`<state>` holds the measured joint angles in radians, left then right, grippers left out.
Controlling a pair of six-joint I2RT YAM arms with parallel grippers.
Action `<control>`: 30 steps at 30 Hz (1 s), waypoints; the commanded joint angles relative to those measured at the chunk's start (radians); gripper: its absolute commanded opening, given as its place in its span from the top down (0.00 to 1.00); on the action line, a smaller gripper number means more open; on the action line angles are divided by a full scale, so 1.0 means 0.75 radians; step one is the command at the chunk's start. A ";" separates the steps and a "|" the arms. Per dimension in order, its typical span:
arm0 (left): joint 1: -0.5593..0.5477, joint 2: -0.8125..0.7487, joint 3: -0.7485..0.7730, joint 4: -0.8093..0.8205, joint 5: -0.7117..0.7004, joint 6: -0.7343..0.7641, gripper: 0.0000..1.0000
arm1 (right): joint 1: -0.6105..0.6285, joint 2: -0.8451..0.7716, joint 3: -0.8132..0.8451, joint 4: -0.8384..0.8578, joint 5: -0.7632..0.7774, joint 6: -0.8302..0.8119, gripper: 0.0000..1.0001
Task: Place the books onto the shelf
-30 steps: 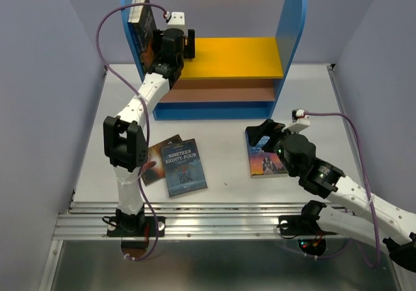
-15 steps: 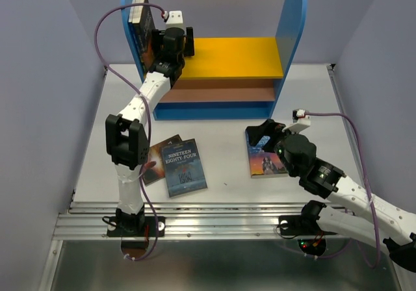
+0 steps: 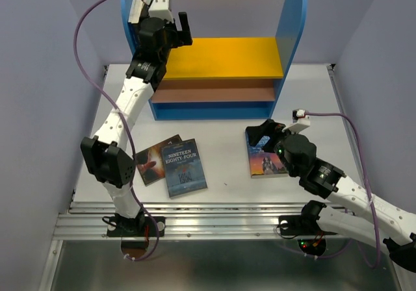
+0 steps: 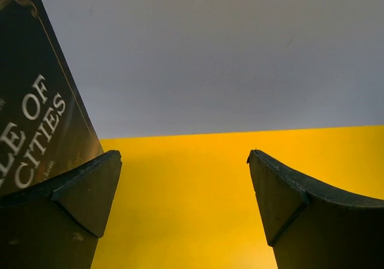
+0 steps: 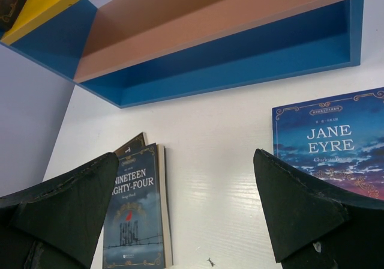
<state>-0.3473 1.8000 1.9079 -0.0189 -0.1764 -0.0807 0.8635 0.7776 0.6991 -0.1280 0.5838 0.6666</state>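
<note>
Left wrist: dark book [image 4: 36,113] upright on shelf [image 4: 192,185]; left hand [image 4: 183,156], right hand [image 5: 186,157] wide, empty.

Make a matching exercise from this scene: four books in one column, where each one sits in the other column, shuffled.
Books
1. Jane Eyre
2. Nineteen Eighty-Four
3. dark book reading OF CITIES
4. red-orange book

Places
A. partly under another book
B. up on the shelf's yellow board
C. alone on the right side of the table
D. lying over another book's edge

Pairs: 1-C, 2-D, 3-B, 4-A
</note>
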 commanded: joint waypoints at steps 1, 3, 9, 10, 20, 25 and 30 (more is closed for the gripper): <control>-0.001 -0.174 -0.028 0.078 0.145 -0.038 0.01 | -0.004 -0.022 0.037 0.023 0.003 0.005 0.00; -0.001 -0.213 -0.055 0.091 0.184 -0.046 0.01 | -0.004 -0.024 0.039 0.023 -0.003 0.001 0.00; -0.007 -0.371 -0.147 0.117 0.408 -0.068 0.01 | -0.004 -0.026 0.046 0.025 -0.024 -0.017 0.00; -0.013 -0.418 -0.163 0.127 0.427 -0.070 0.01 | -0.004 -0.022 0.048 0.023 -0.026 -0.018 0.00; -0.046 -0.661 -0.304 0.166 0.571 -0.125 0.01 | -0.004 0.004 0.074 0.023 -0.118 -0.058 0.00; -0.075 -0.935 -0.582 0.185 0.520 -0.319 0.01 | -0.004 0.021 0.082 0.027 -0.197 -0.097 0.00; -0.181 -1.234 -1.133 0.273 0.471 -0.614 0.01 | -0.004 0.031 0.058 0.058 -0.385 -0.179 0.00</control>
<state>-0.4290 0.9897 1.2751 0.1337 0.2005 -0.3496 0.8635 0.7998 0.7105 -0.1265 0.4213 0.5999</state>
